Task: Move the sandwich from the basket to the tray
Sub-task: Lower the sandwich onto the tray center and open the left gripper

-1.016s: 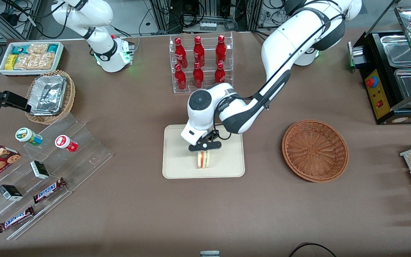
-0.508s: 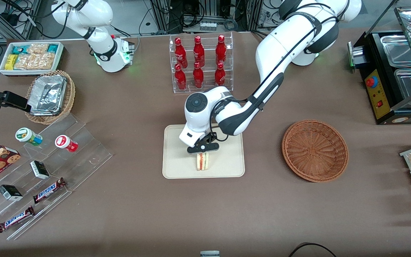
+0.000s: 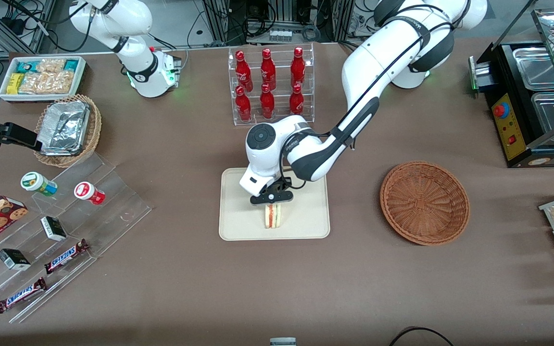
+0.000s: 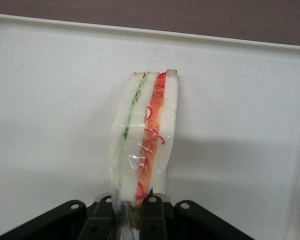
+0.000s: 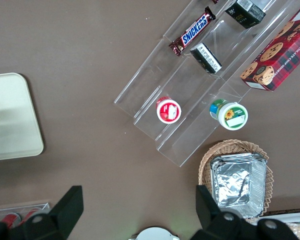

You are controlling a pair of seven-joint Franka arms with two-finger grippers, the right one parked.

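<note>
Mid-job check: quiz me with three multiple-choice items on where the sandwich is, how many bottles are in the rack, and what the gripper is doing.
1. Where is the sandwich?
A. In the basket
B. On the tray
C. On the bare table

2. How many red bottles stand in the clear rack?
A. Four
B. Six
C. Eight

3. What is the gripper doing?
A. Shut on the sandwich over the tray
B. Open above the basket
C. Shut on a bottle

Answers: 1 B, the wedge stands on edge on the cream tray, while the basket holds nothing. 2 B, two rows of three show in the rack. 3 A, the wrist view shows both fingers pinching the sandwich's end.
</note>
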